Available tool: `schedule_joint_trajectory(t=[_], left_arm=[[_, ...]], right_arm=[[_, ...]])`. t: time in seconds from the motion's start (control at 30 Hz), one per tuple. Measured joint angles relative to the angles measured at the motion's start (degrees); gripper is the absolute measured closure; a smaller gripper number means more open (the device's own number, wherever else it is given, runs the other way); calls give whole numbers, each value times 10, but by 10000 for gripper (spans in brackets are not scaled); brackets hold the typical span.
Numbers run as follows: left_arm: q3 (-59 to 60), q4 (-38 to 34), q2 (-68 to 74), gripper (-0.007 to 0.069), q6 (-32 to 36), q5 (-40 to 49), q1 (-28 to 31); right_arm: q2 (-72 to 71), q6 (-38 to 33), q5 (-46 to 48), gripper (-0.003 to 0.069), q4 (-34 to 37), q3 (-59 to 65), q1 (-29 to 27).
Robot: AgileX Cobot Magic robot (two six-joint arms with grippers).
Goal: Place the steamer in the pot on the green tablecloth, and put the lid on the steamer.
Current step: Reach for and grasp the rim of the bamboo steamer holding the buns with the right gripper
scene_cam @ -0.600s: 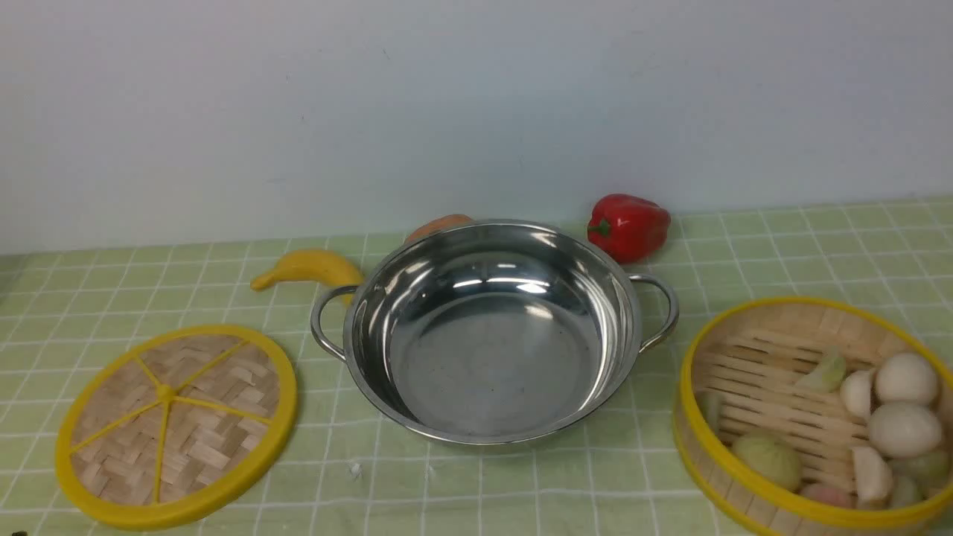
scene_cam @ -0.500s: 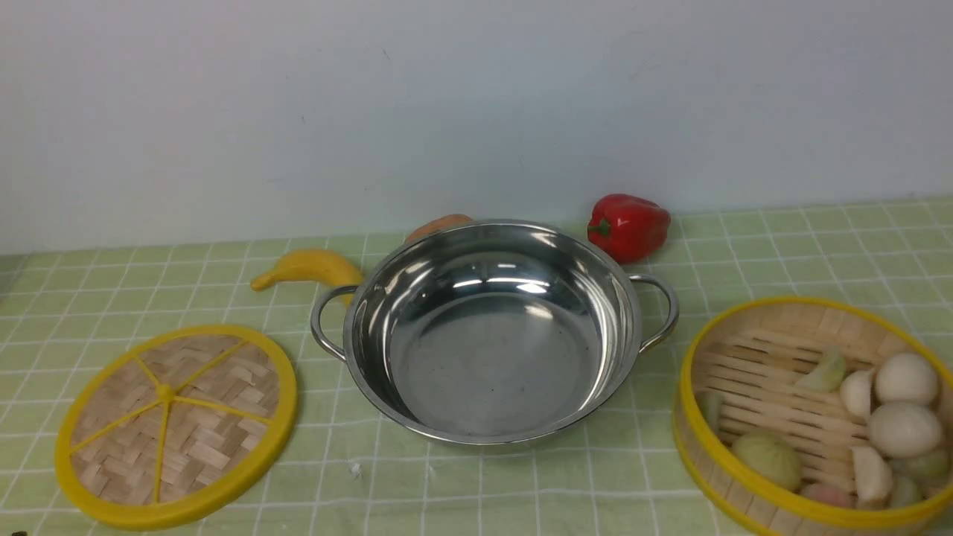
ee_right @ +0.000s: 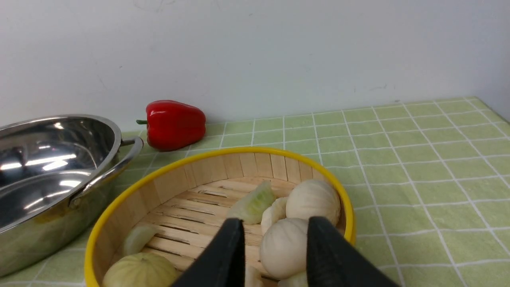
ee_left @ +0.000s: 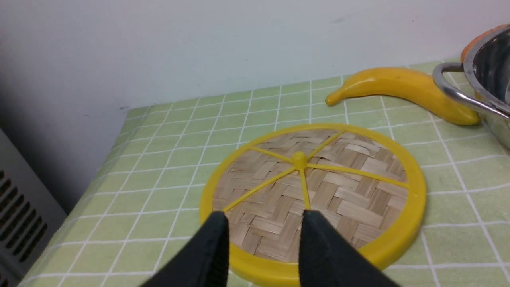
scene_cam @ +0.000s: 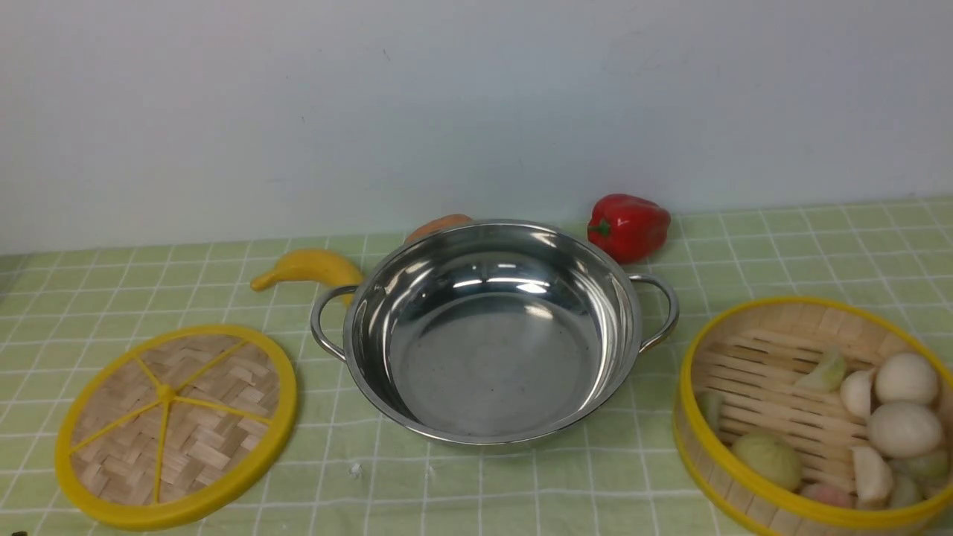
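Front view shows a slatted, yellow-rimmed steamer (scene_cam: 744, 365); left end effector (ee_left: 263, 215) and right end effector (ee_right: 275, 220) stand released.

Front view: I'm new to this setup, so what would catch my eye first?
The shiny empty pot stands out in the middle of the green checked cloth. To its right sits a bamboo steamer holding pale buns; to its left lies the flat woven lid, and a red pepper stands behind.

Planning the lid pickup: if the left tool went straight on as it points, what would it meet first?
Probably the lid, lying flat just beyond the left tool; depth is unclear.
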Motion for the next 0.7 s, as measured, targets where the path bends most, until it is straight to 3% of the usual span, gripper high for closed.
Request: schedule_joint_trajectory(t=[0.23, 0.37, 0.53, 0.57, 0.6, 0.7], left_arm=[[0, 2, 0, 382, 0, 0, 0], [0, -5, 0, 382, -1, -2, 0], [0, -149, 0, 382, -66, -63, 0], [0, -149, 0, 382, -66, -63, 0], [0, -216, 0, 382, -91, -86, 0], [0, -299, 0, 382, -123, -126, 0]], right_arm=[[0, 24, -38, 419, 33, 0, 0], [0, 68, -120, 419, 114, 0, 0], [0, 86, -235, 419, 176, 0, 0], [0, 86, -235, 419, 177, 0, 0], [0, 87, -271, 419, 183, 0, 0], [0, 88, -319, 419, 190, 0, 0]])
